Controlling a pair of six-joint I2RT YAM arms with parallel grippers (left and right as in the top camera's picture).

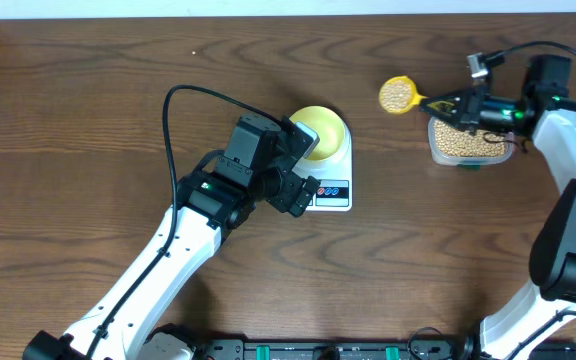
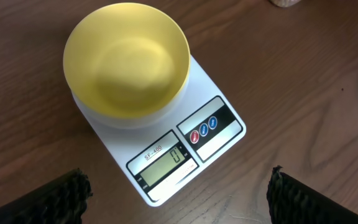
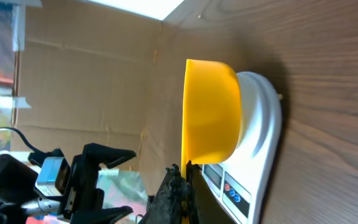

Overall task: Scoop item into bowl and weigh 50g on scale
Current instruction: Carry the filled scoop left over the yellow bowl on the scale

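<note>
empty bowl (image 2: 126, 59) seated on scale (image 2: 185, 146), display at zero, ready for filling. left gripper (image 2: 179, 200) held wide above scale, nothing gripped. right gripper (image 1: 465, 108) clamped on scoop (image 1: 430, 100); beans (image 1: 397, 94) held level right of scale, beside tub (image 1: 458, 142).

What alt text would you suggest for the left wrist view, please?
An empty pale yellow bowl sits on a white digital scale reading zero, on a wooden table. The fingertips of the left end effector stand wide apart at the bottom corners.

This is looking like a robotics lab: a robot arm (image 1: 158, 265) is reaching over a wood-grain table (image 1: 68, 150), cardboard screen (image 3: 86, 81) standing upper left.
</note>
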